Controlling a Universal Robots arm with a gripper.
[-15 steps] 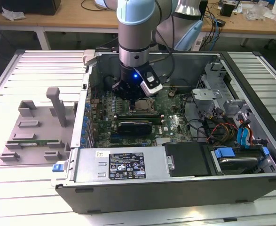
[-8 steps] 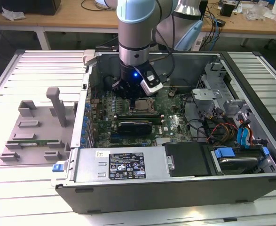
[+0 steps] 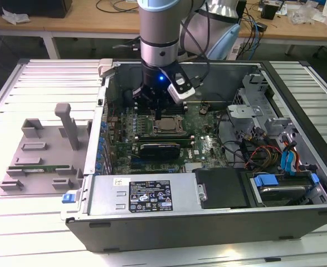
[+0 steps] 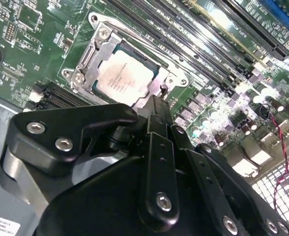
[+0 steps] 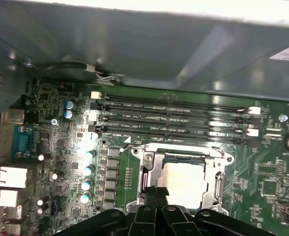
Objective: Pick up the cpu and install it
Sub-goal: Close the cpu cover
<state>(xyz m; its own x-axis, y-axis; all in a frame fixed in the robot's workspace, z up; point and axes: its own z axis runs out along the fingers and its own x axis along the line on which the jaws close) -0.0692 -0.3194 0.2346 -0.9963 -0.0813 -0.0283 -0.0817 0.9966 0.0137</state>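
Gripper state: your gripper (image 4: 155, 101) has its two black tips drawn together with nothing between them; in the first wrist view (image 5: 154, 191) they meet in one narrow point.
Where the cpu is: the cpu (image 4: 122, 76) lies flat inside the socket frame (image 4: 92, 54), directly under the gripper and just past its tips. The exterior view shows the same stack, gripper (image 3: 157, 114) above cpu (image 3: 164, 125).
Contact: the tips look very close to the chip's near edge (touching or a hair off, you cannot tell from these angles).
Handling, as a judgement: expect a light, stiff, thin plate. The smooth metal top will likely be slick, and the hidden underside should be treated as fragile.
Where to hold: take it by two opposite pale edges, level, and never by a corner.
Materials: the cpu has a matte silver-grey lid, square with a stepped rim. The frame is bright stamped steel with round screw heads at its corners. The motherboard (image 5: 60, 147) beside the gripper is glossy green, studded with small metal-topped cylinders.
Beyond the gripper: long dark memory slots (image 5: 174, 115) run in parallel rows.
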